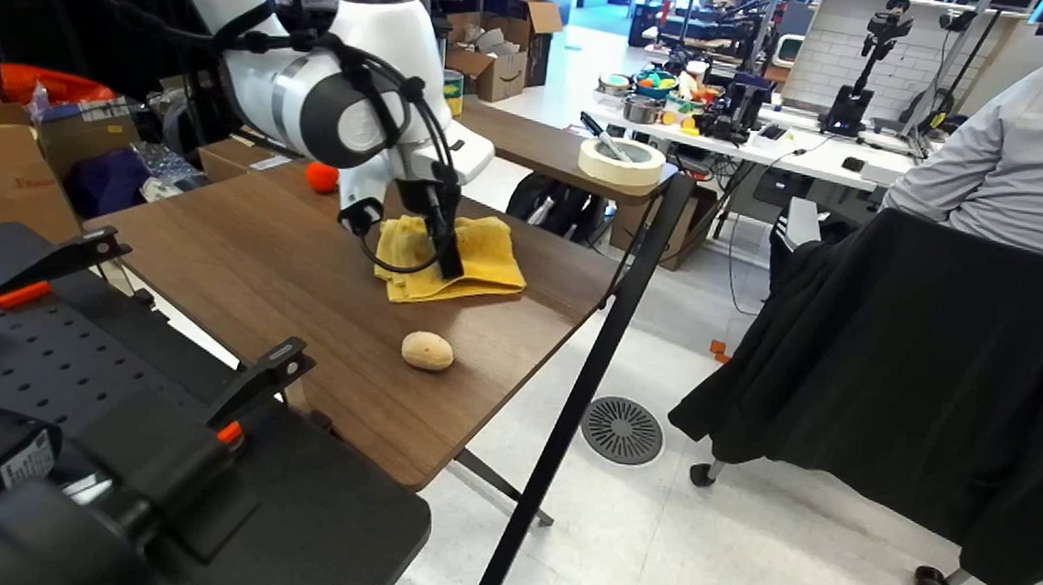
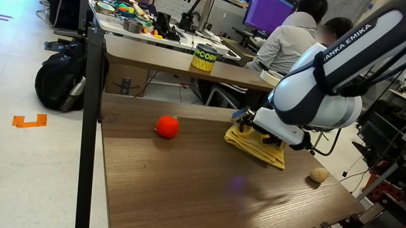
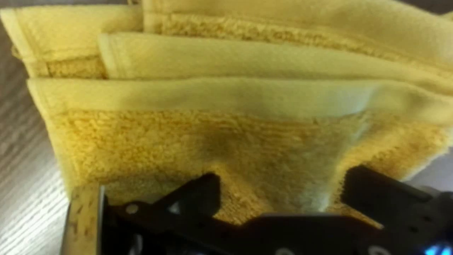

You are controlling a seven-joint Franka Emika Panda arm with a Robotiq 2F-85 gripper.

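The black two-fingered gripper (image 3: 282, 177), spread wide and empty, is pressed on the folded yellow terry cloth (image 3: 212, 117) — sliding it over the table — and calls for pushing on with the jaws open.

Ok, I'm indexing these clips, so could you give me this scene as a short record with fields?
Gripper: jaws apart, pressed on the yellow towel; sliding it over the table
Towel: folded in several layers, lying on the brown table
Also on the table: red-orange round thing with a green tip; pale potato-like thing
Raised shelf: can marked CORN; tape roll with a marker slanting out of it
Background: person seen from behind
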